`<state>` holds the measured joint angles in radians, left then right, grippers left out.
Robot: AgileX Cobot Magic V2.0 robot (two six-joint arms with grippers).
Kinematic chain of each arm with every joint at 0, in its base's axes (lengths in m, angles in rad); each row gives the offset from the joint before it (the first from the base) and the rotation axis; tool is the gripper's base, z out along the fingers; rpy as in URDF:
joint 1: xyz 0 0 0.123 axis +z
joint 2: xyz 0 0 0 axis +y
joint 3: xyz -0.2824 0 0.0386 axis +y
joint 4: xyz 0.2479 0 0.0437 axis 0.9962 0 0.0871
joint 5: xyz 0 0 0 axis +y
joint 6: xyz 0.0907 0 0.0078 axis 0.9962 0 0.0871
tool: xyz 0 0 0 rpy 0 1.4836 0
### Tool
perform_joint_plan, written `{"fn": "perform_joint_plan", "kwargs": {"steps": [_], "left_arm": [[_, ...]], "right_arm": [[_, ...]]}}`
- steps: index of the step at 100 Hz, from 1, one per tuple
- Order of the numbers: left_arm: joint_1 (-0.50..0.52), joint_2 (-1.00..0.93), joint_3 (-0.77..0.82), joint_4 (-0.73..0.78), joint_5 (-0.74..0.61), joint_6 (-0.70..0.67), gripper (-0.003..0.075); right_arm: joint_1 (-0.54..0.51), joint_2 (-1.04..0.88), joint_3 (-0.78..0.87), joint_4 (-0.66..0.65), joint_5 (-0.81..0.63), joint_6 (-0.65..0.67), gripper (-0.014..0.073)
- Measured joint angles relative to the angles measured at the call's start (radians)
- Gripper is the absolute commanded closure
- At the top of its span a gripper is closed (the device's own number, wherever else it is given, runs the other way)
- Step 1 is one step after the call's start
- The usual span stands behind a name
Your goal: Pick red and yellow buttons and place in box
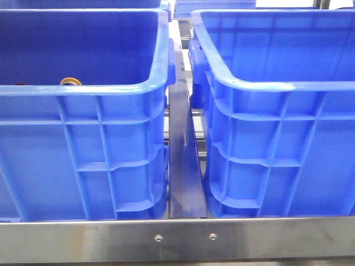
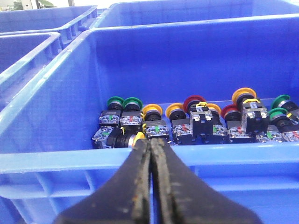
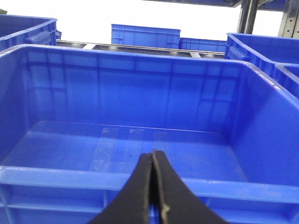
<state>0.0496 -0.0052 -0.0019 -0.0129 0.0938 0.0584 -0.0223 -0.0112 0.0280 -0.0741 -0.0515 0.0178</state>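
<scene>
Frontally, two deep blue crates side by side on a steel shelf, parted by a dark metal divider; left crate showing only a yellow-orange cap and a sliver of a red one above its near rim; right crate, taken as the box, with nothing visible inside (bare floor with tape strips in the right wrist view).

Left gripper pressed fully together, tips level with the near rim of the supply crate, holding nothing; right gripper likewise closed and empty, poised at the near rim of the empty box.

Along the supply crate's far wall, a crowded row of push buttons: yellow button near the left, red button at centre, green buttons among them; bodies touching, some tilted or leaning on neighbours.

Stage judged: start of the task; no button yet lifted, none in the box.

Risks judged from this layout: descent with closed fingers, pushing buttons aside instead of gripping; tight packing, so a neighbour (possibly green) caught or dragged along; smooth domed caps, prone to slipping from narrow pads; a low approach, clipping the thick rim; alike crates, inviting release into the wrong one.
</scene>
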Motion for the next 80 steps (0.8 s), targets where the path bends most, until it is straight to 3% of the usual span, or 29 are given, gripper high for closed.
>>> {"fn": "perform_joint_plan", "kwargs": {"steps": [51,80], "left_arm": [[0.0,0.0,-0.006,0.002,-0.058,0.0,0.0741],[0.0,0.059,-0.177,0.002,0.036,0.0,0.0741]], "right_arm": [[0.0,0.0,0.0,0.0,0.0,0.0,0.0665],[0.0,0.0,0.0,0.0,0.0,0.0,0.0665]]}}
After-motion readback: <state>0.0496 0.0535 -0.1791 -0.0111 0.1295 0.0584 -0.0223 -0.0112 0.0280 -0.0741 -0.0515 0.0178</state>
